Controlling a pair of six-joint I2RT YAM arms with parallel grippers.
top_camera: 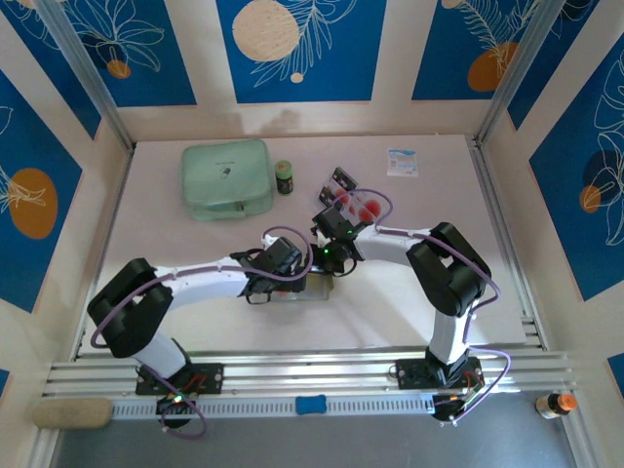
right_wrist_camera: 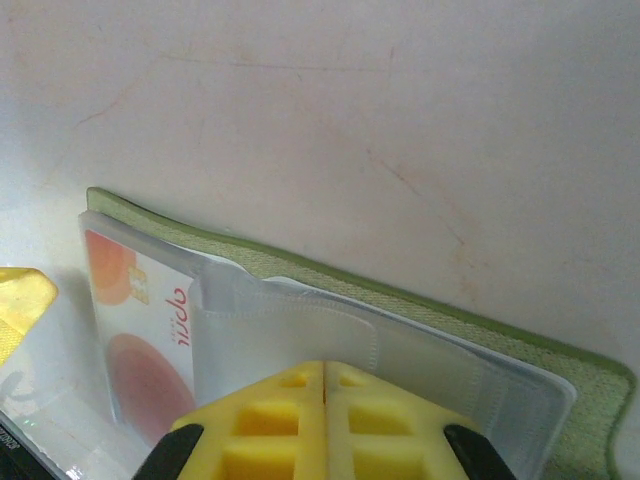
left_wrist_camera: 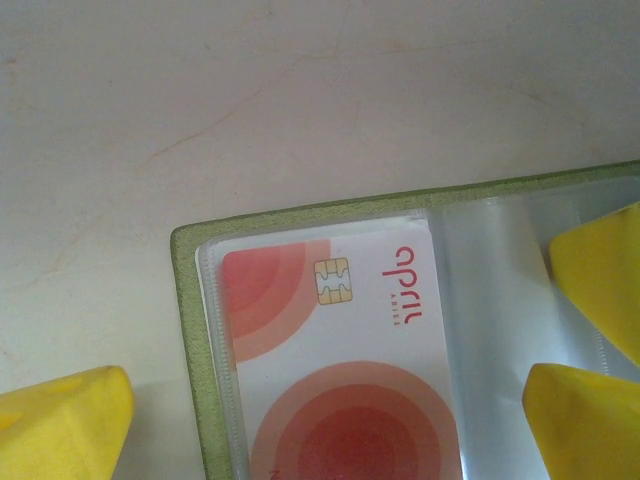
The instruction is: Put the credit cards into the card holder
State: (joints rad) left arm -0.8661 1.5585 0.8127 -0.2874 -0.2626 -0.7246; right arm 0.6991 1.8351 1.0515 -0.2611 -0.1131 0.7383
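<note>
holder: olive card holder (left_wrist_camera: 189,330) lying open on the bench (top_camera: 195,234), pretty much dead centre, a touch toward 6 o'clock, right where the two arms meet

card: one card (left_wrist_camera: 340,350) sits inside a clear sleeve. You can see red rings, a gold chip and red lettering. In the left wrist view it fills the holder's 11 o'clock corner.

left pincer: left pincer (left_wrist_camera: 325,410) is spread wide with yellow fingers (left_wrist_camera: 65,425) at 8 and 4 o'clock of that view. One is out over bare bench, the other over the clear sleeves, and nothing is gripped.

right pincer: right pincer (right_wrist_camera: 325,372) has its yellow tips pressed flat together with no gap, sitting right at the edge of a clear sleeve flap. Honestly can't tell whether a bit of sleeve is pinched in there or the tips just rest on it.

other cards: more cards (top_camera: 361,207), seen as red blobs, at about 1 o'clock from the holder, just past the right wrist

case: mint zip case (top_camera: 226,178) off at 11 o'clock of the bench, well apart from the holder

jar: small dark jar (top_camera: 284,176) with a green lid, just at 3 o'clock of the case

packet: little white packet (top_camera: 402,162) at 1 o'clock, near the back wall
</note>
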